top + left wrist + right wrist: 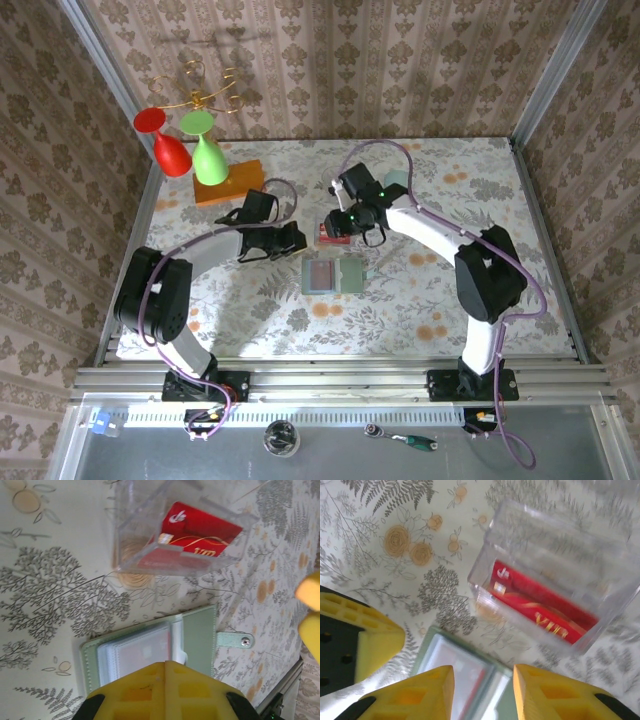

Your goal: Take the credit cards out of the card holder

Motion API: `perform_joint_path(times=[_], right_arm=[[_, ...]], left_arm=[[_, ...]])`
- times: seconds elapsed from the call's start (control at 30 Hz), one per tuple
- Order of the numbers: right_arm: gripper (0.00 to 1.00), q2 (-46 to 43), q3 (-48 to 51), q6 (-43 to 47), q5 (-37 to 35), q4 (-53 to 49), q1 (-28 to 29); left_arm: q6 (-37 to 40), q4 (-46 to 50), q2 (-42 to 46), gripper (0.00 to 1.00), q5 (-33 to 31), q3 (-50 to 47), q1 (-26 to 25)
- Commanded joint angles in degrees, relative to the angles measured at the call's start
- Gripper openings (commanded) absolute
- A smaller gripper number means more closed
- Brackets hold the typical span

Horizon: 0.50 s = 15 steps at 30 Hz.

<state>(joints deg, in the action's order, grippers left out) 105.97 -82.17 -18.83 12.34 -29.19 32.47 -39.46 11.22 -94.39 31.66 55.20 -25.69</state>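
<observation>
One red card [142, 649] sits in the card holder [333, 275], which lies open on the surface [450, 190], long axis left-to-right. Right gripper [482, 690] hangs part open over the clear box. Left gripper [165, 672] is pinched together alongside. Other cards [197, 532] lie in the clear box [132, 545] beyond.

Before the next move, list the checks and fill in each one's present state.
1. card holder lying open: ok.
2. Holder emptied: not ok, a reddish card shows behind its clear sleeve.
3. right gripper fingers apart above the holder: not ok, they are over the clear box.
4. left gripper pinning the holder: not ok. Its fingers are closed together over the holder's edge, not touching it.
5. clear box able to take another card: ok. It holds a red card and seems to have space left.
</observation>
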Motion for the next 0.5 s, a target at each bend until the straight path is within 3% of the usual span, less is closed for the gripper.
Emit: perform_joint_path(times=[0.0, 0.2, 0.47], right_arm=[[0.37, -3.1, 5.0, -14.5, 5.8, 5.1, 0.5], [0.36, -3.2, 10.8, -23.3, 14.3, 10.0, 0.7], [0.37, -2.7, 15.3, -24.5, 15.0, 14.6, 2.3]], left_arm=[[-1.7, -3.0, 1.4, 0.05, -1.0, -1.8, 0.0], [-1.6, -4.2, 1.8, 0.06, -0.9, -4.0, -0.1], [-2.3, -5.3, 0.6, 0.05, -0.5, -4.9, -2.5]])
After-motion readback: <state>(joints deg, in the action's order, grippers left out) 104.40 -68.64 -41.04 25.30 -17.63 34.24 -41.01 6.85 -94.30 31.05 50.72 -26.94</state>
